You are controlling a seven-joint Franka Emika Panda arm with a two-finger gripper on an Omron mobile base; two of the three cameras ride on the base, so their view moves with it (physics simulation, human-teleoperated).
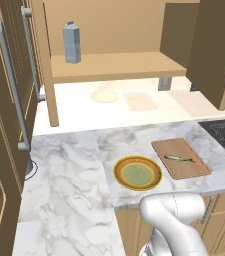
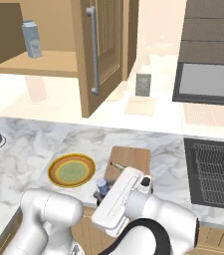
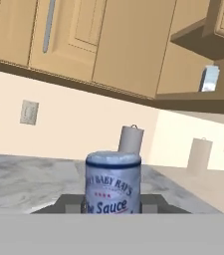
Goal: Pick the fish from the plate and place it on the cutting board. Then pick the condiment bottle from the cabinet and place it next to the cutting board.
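From the hand view I have the condiment bottle [image 3: 113,183] clamped between my fingertips [image 3: 71,205], jaws drawn in narrow against its sides, its label facing the camera and its capped top upright, so the bottle's long axis stands vertical in my grip. In the right base view the gripper [image 2: 102,191] sits low at the near edge of the marble counter [image 2: 29,144], with the bottle's cap just showing above the forearm. What the next move turns on, as I judge it, is where free counter lies relative to that hand: the cutting board [image 2: 129,160] is just beyond and slightly to the left of the gripper, while the plate [image 2: 71,170] lies to the left of it, so I am hovering to the right of the two. The fish [image 1: 179,159] already lies on the board, its slender body running across the board's width, and the plate is bare. I would want to set the bottle down on the marble just beside the board's right edge, keeping it upright and off both the wood and the plate rim. Farther back, the open cabinet [image 1: 111,67] shelf holds the tall grey-blue carton [image 1: 72,43], well apart from anything I need now.
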